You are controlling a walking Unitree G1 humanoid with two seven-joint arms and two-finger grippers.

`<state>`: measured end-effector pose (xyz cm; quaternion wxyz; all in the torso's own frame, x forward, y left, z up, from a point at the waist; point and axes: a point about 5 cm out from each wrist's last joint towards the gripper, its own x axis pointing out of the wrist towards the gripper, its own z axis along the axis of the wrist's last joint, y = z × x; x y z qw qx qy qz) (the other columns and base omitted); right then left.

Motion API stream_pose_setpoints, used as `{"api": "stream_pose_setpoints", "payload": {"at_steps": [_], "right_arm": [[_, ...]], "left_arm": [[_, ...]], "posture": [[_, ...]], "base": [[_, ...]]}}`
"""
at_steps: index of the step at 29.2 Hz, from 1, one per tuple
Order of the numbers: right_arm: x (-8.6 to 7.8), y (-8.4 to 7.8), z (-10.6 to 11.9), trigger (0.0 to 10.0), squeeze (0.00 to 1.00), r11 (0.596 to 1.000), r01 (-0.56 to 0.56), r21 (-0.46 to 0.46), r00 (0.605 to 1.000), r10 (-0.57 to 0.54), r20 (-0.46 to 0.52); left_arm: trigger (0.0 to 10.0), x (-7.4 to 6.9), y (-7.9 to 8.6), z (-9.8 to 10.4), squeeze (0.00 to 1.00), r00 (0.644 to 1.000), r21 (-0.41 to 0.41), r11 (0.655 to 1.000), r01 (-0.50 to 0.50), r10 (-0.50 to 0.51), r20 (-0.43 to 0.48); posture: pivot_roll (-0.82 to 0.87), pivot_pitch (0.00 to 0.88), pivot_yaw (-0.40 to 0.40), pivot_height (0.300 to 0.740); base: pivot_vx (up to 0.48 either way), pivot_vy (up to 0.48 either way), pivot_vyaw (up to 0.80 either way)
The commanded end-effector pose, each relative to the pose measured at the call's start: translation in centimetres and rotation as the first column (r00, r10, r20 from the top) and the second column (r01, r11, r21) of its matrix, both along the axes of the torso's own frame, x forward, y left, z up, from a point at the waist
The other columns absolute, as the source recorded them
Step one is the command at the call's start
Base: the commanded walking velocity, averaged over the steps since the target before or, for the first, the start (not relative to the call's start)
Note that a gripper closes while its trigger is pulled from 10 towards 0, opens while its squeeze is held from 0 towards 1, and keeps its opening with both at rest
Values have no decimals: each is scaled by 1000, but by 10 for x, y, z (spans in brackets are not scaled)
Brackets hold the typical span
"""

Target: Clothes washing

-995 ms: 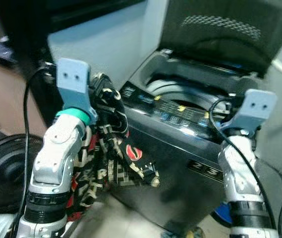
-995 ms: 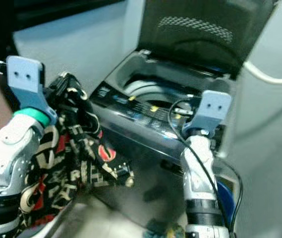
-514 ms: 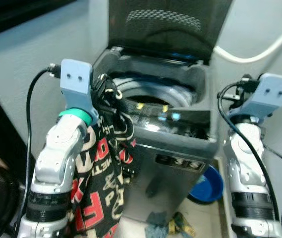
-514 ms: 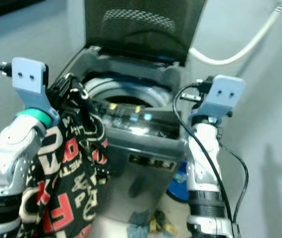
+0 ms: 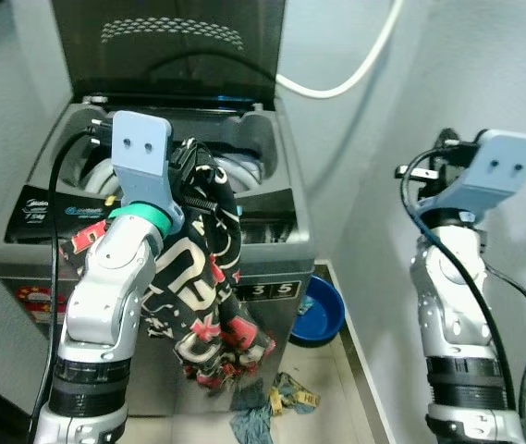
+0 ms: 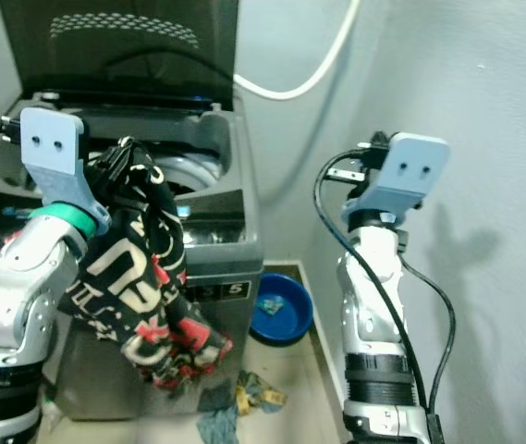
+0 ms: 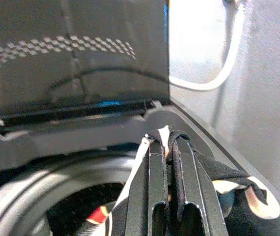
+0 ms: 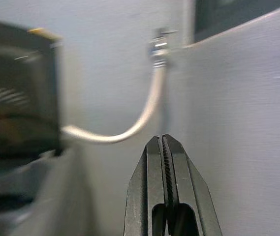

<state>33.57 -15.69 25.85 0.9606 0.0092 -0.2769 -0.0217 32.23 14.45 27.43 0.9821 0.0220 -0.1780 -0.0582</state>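
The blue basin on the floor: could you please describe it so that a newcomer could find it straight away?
Start at the dark top-loading washing machine with its lid raised. On the floor at its front right corner, by the wall, lies the blue basin, round and shallow. Unlike the crumpled rags on the floor nearby and the printed garment hanging from the left pincer, it is rigid and plain blue.

Floor point(image 5: 350, 388): pale tile. Washing machine point(image 5: 272, 277) stands on it at left; blue basin point(image 5: 321, 310) just right of it; crumpled rags point(image 5: 272, 402) near its front.
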Motion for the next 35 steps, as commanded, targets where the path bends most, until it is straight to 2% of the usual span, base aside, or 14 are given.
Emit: {"api": "stream_pose_setpoints", "payload": {"at_steps": [1, 4, 8, 13, 18, 35], "right_arm": [[-3, 12, -3, 10000, 0, 996, -87, -24, 996, 87, -4], [-5, 27, -11, 10000, 0, 981, -187, -48, 982, 186, -31], [-6, 32, -14, 10000, 0, 974, -217, -58, 976, 215, -40], [-4, 31, -17, 10000, 0, 973, -209, -103, 977, 203, -62], [-3, 28, -18, 10000, 0, 978, -189, -85, 981, 185, -60], [-3, 24, -21, 10000, 0, 982, -169, -82, 984, 164, -68]], "left_arm": [[10000, -2, 6, 7, 0, 997, 1, 998, -58, 58, 58], [10000, -3, 13, 11, 0, 982, -3, 987, -160, 160, 101], [10000, -4, 16, 11, 0, 971, 0, 978, -209, 208, 119], [10000, -4, 15, 11, 0, 970, -7, 977, -214, 213, 121], [10000, -5, 13, 10, 0, 969, -7, 977, -214, 213, 125], [10000, -4, 7, 11, 0, 977, -15, 984, -177, 178, 120]], "posture": [[122, 0, 10, 740], [123, 0, 7, 740], [123, 0, 7, 740], [123, 0, 2, 740], [122, 0, 0, 740], [126, 0, 4, 740]], "base": [[255, 0, 0], [336, 0, 0], [422, 0, 0], [480, 0, 320], [363, 0, 320], [0, 0, 0]]}}
